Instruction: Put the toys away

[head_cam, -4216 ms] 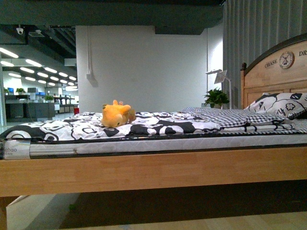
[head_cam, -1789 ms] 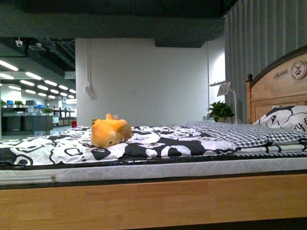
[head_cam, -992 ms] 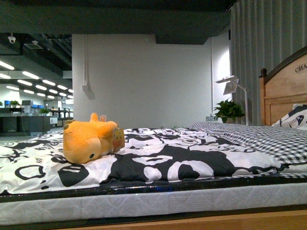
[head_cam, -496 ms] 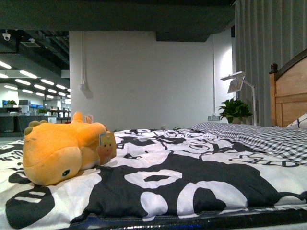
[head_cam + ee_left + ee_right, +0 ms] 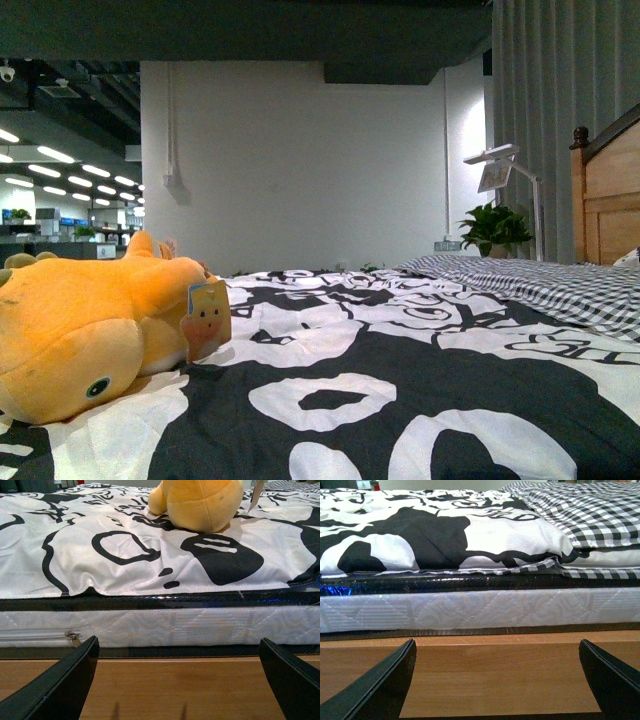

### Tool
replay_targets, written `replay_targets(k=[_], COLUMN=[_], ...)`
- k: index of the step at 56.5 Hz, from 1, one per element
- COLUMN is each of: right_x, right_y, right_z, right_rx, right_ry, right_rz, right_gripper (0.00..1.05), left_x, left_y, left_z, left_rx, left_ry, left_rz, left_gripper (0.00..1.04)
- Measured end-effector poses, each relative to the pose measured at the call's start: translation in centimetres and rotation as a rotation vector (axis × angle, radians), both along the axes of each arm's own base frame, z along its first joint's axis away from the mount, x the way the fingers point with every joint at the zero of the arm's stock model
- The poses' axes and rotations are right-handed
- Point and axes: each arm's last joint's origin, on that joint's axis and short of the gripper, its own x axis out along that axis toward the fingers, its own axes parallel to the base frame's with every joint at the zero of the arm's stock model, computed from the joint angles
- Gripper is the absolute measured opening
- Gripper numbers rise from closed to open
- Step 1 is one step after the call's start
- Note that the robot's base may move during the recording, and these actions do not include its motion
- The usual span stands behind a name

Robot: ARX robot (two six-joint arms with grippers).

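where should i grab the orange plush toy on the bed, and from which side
Grip the plush toy across its rounded, soft body, not the paper tag. Come from the bed's near edge with the left gripper, probably: it is open and the toy lies straight ahead of it on the quilt.

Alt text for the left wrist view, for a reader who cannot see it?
A yellow-orange fuzzy plush toy sits on a black-and-white patterned bedspread, close to the bed's near edge. Below it run the side of a white quilted mattress and a wooden bed rail. The left gripper is open and empty, its dark fingers spread wide in the foreground.
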Motion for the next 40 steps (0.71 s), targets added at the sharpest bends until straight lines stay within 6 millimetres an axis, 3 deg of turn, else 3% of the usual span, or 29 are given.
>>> replay_targets(k=[40], right_x=[0.0], right_y=[0.0], right_z=[0.0], right_rx=[0.0], right_ry=[0.0], right_rz=[-0.001], right_gripper=[0.98], left_x=[0.0], left_y=[0.01], left_z=[0.0], left_rx=[0.0], left_ry=[0.0], left_rz=[0.001], left_gripper=[0.98])
